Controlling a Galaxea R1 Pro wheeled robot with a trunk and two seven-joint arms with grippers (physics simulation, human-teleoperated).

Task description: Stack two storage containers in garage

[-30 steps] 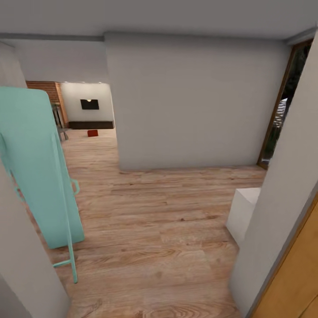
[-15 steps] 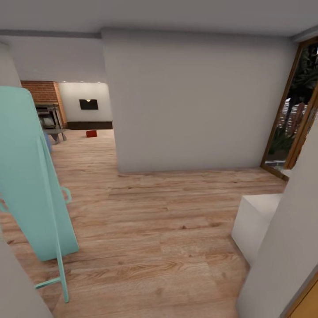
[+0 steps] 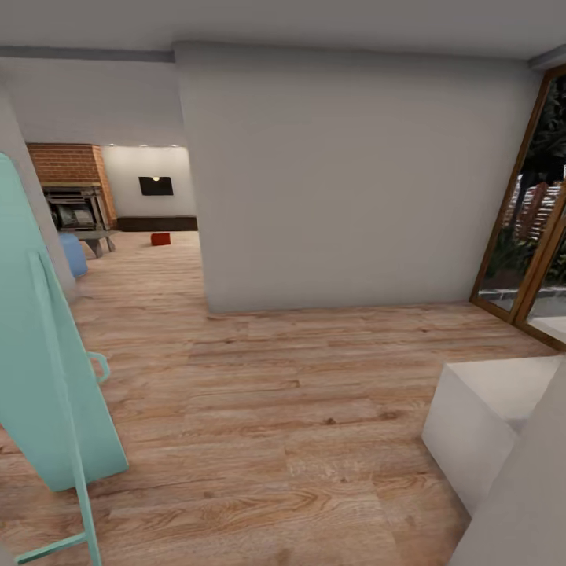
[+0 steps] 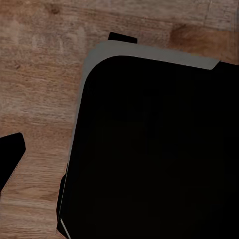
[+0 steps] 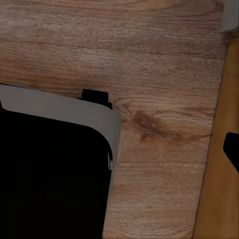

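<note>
One orange-red storage container (image 3: pixel 161 239) stands far off on the light wood plank floor of the living room, in front of the long dark low cabinet (image 3: pixel 157 224) and below the black wall TV (image 3: pixel 156 185). The red brick fireplace (image 3: pixel 67 167) is to its left. In the left wrist view a dark fingertip (image 4: pixel 11 152) juts in at the edge over the planks beside my black base (image 4: pixel 149 149). In the right wrist view another dark fingertip (image 5: pixel 232 149) shows at the edge, near the base (image 5: pixel 50 174). Nothing lies between the fingers of either gripper.
A tall teal folded board (image 3: pixel 47 369) leans close on my left. A pale grey wall block (image 3: pixel 346 173) stands ahead, with the passage to the living room on its left. A white box (image 3: pixel 487 417) sits low at right, and a wood-framed glass door (image 3: pixel 534 236) is beyond it.
The whole head view has shifted: the camera moved forward. The teal board slid toward the left edge, the near right wall shrank toward the lower right corner, and more of the fireplace and glass door show.
</note>
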